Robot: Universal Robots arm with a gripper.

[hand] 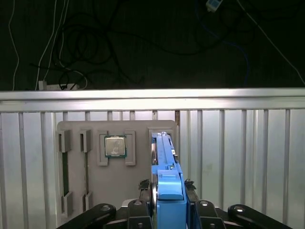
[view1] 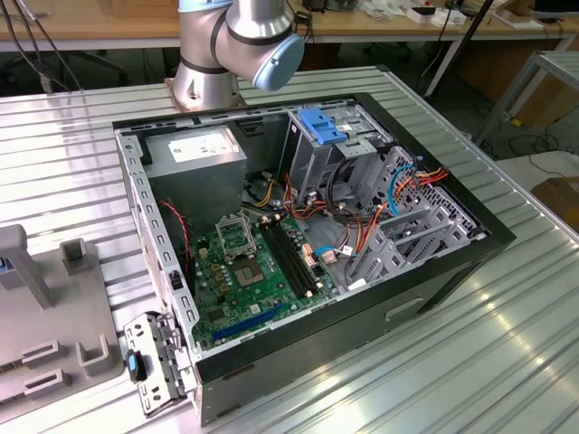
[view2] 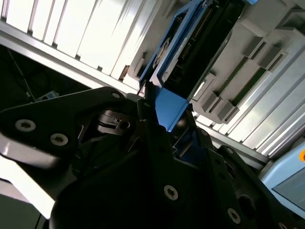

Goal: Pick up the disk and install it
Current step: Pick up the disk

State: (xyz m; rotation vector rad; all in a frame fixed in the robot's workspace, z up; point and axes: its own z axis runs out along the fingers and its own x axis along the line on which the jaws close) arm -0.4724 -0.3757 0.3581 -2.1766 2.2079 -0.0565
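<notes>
Disk [hand: 164,157] noted upright on edge at the grey holder [hand: 95,191], pinched between the gripper [hand: 167,187] fingers in both wrist views. Chip [hand: 115,146] recorded beside it in the first wrist view. Open computer case [view1: 470,237] seen in the exterior view.

The arm [view1: 237,36] is built of stout silver-grey cylindrical joints, one closed by a round pale-blue cap [view1: 276,56]. In both wrist views the gripper [hand: 167,191] [view2: 167,119] is matte black, its angular linkage plates studded with small round silver screws [view2: 170,192]; a paler, whitish part [view2: 19,174] at its side may be a housing, though it is cut off at the edge.
</notes>
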